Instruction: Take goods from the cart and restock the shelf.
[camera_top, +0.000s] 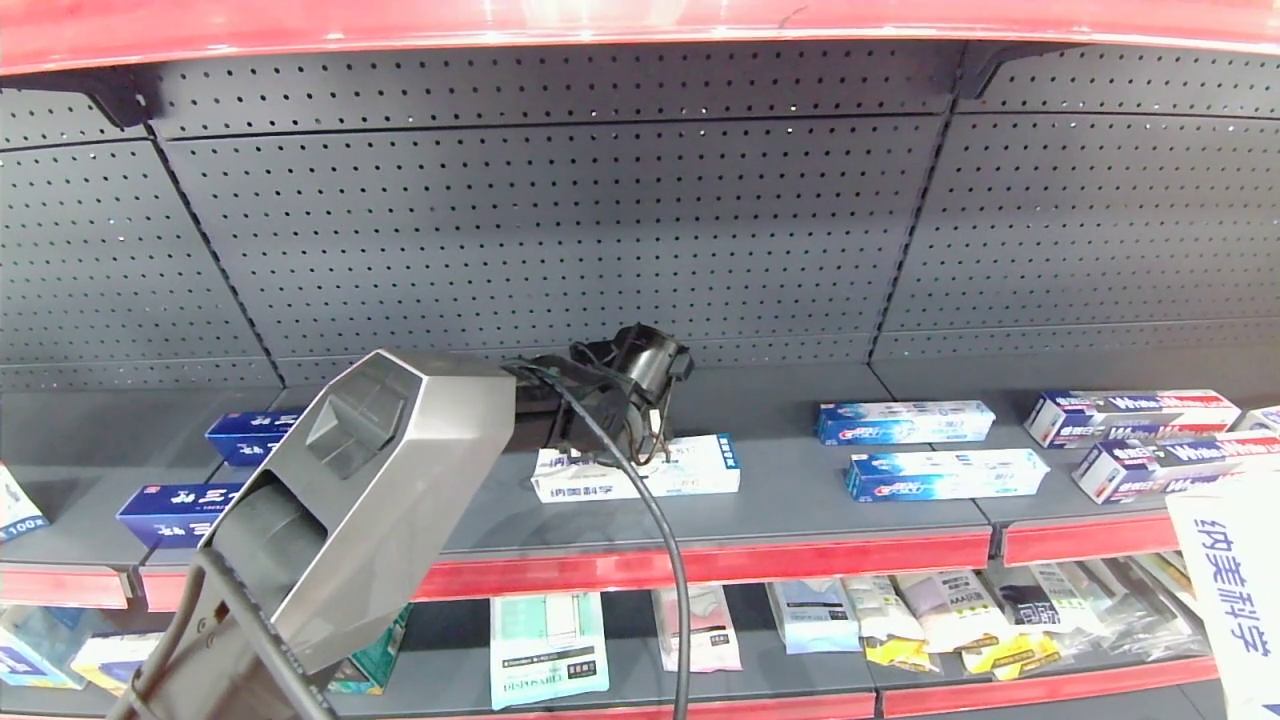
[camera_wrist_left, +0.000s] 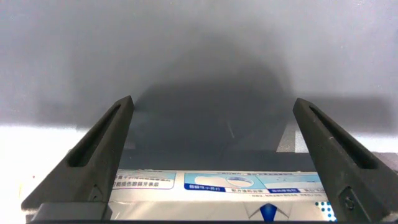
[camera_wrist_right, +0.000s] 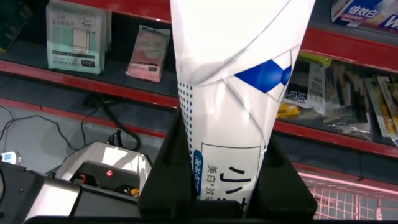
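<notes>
A white toothpaste box (camera_top: 640, 470) lies flat on the middle of the grey shelf (camera_top: 780, 500). My left gripper (camera_top: 625, 400) hangs just above its back edge. In the left wrist view that gripper (camera_wrist_left: 212, 104) is open, its fingers (camera_wrist_left: 102, 149) spread wide with the long side of the box (camera_wrist_left: 217, 186) running across the gap at the bottom of the view, untouched. My right gripper (camera_wrist_right: 225, 124) is shut on a second white toothpaste box (camera_wrist_right: 236, 68), held upright well in front of the shelves. The same box (camera_top: 1230, 590) shows at the lower right of the head view.
Blue-white toothpaste boxes (camera_top: 905, 422) lie to the right of the placed box, red-white ones (camera_top: 1130, 415) farther right, and dark blue ones (camera_top: 180, 510) on the left. The lower shelf holds several flat packets (camera_top: 548, 645). Pink cart mesh (camera_wrist_right: 348, 196) sits below the right gripper.
</notes>
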